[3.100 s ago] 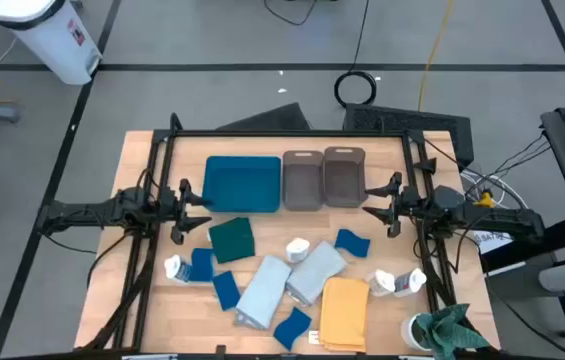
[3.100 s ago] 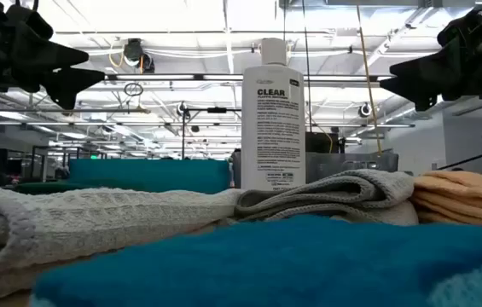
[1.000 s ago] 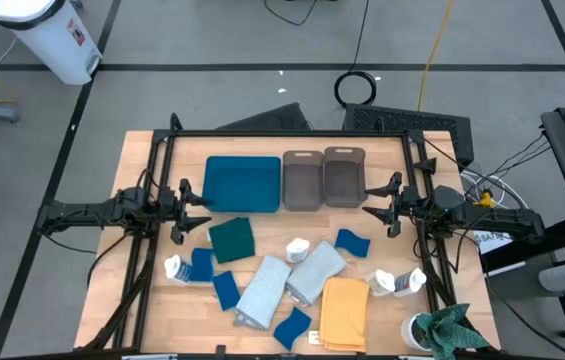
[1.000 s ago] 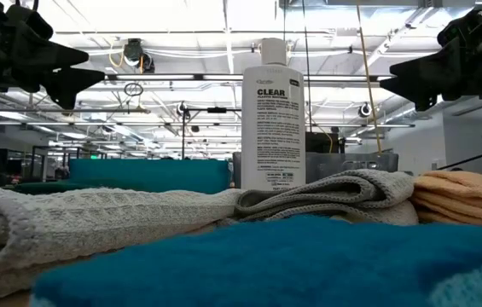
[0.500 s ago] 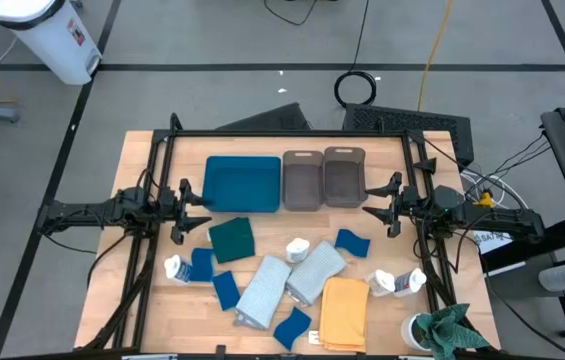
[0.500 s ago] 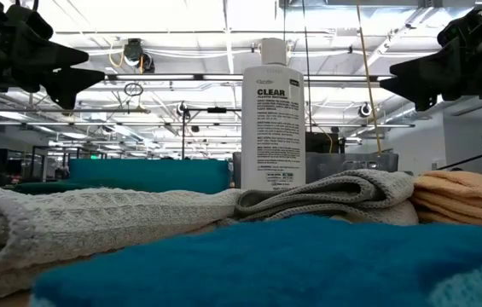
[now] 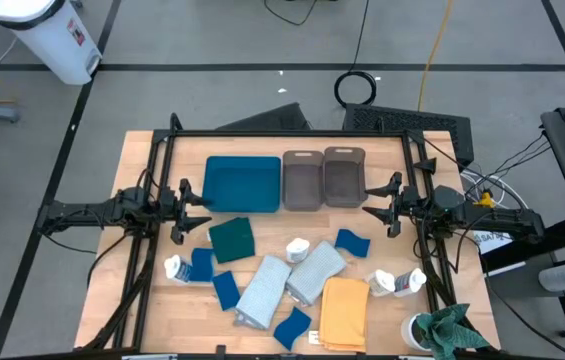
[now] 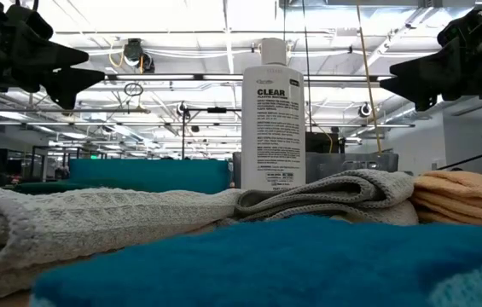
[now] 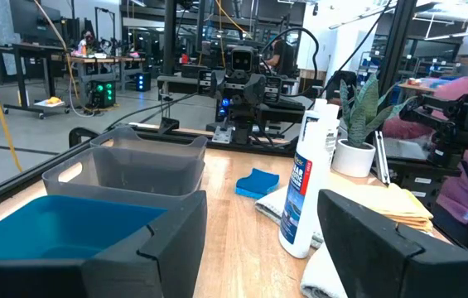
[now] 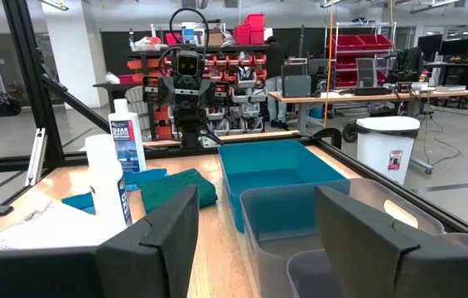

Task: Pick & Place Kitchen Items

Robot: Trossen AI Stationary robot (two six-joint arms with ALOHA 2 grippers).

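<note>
Scattered over the front half of the worktop (image 7: 387,325): four small white bottles, four blue sponges, four folded cloths. Of the bottles, one near the left edge (image 7: 174,267), one upright in the middle (image 7: 298,248), two close together toward the right edge (image 7: 382,283) (image 7: 414,281). Of the sponges, one touching the left bottle (image 7: 202,263), one just in front of it (image 7: 225,290), one at the front edge (image 7: 292,325), one right of the middle bottle (image 7: 352,242). Of the cloths, a dark teal one (image 7: 231,240) in front of the tray, two pale grey ones side by side in the middle (image 7: 265,290) (image 7: 314,270), a mustard one (image 7: 343,312) touching the right-hand grey one. Behind all these, along the back: one flat teal tray (image 7: 243,184) and two grey-brown bins (image 7: 302,180) (image 7: 344,176), side by side. At the front right corner, a green potted plant. Left hand (image 7: 194,210) raised at the tray's front left corner, fingers spread, pinching nothing. Right hand (image 7: 374,208) raised just right of the bins, likewise spread and empty.
</note>
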